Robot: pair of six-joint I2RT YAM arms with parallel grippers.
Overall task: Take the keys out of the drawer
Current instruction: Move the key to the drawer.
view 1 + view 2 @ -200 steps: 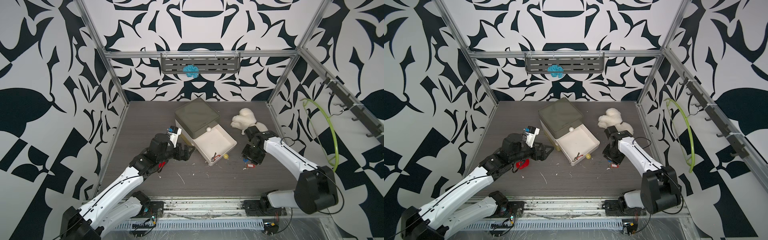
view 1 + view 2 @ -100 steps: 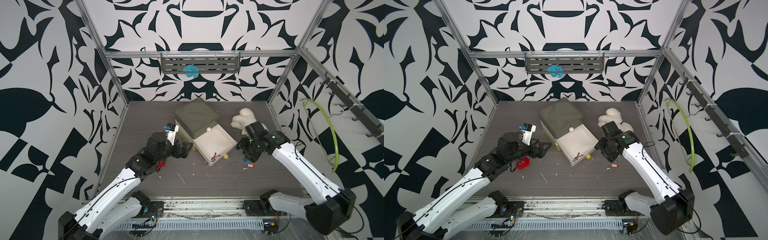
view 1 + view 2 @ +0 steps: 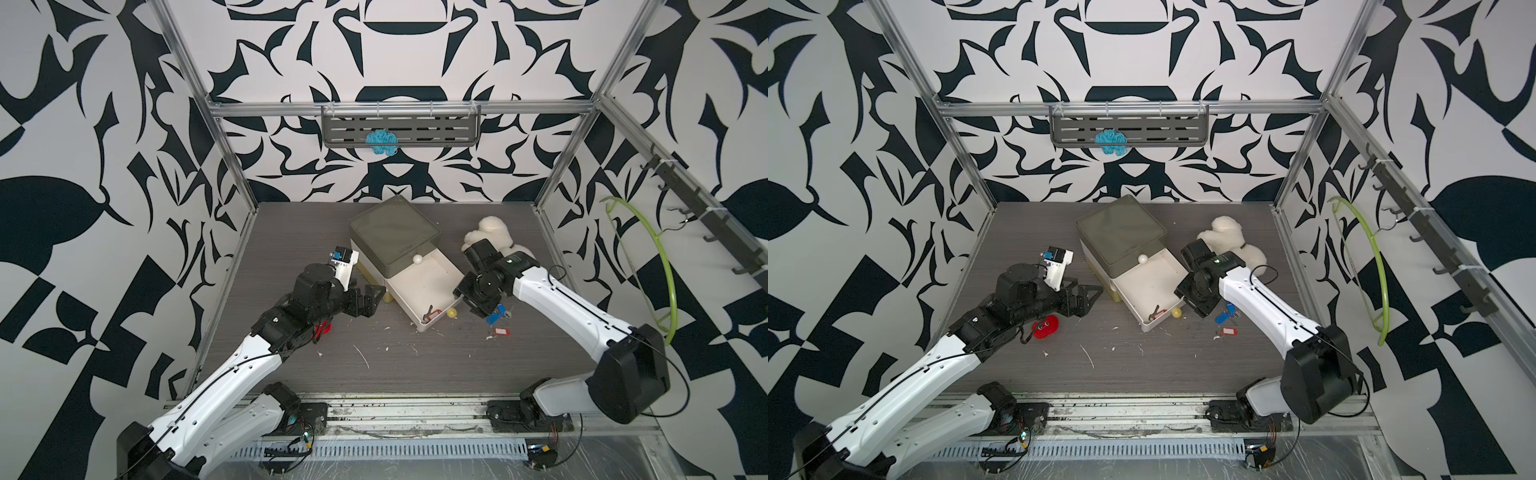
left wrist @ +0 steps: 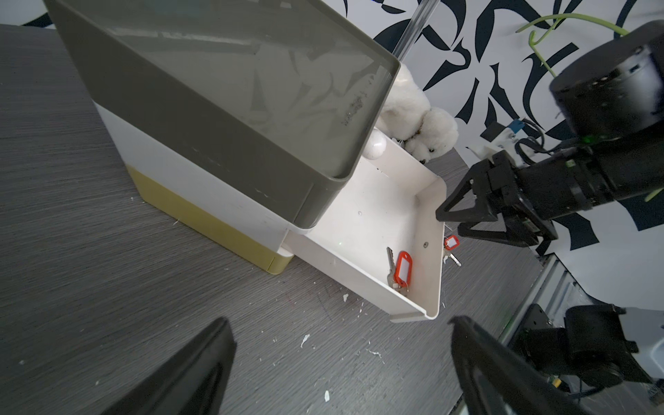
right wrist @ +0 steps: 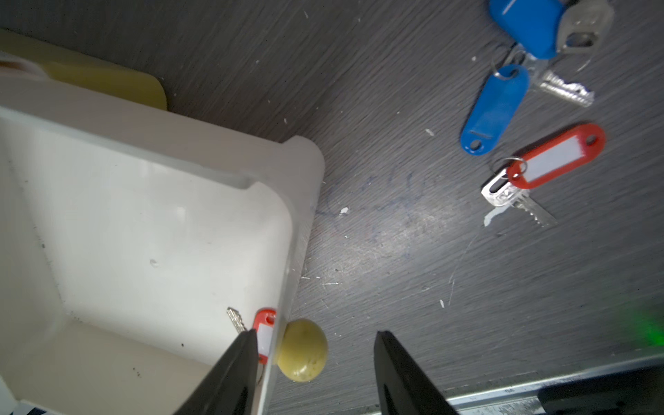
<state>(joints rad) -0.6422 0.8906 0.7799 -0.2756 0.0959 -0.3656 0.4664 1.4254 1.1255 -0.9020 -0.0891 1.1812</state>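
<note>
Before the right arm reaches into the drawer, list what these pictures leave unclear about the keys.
- Red-tagged key in the drawer: right wrist view, lower end behind a gripper finger.
- One blue tag: cut by that picture's edge.
- Writing on the loose red tag: too small in both top views.

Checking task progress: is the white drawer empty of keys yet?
Not empty: one red-tagged key lies inside the drawer, at its front corner.

Bright even light; wrist views fairly sharp but distorted.
</note>
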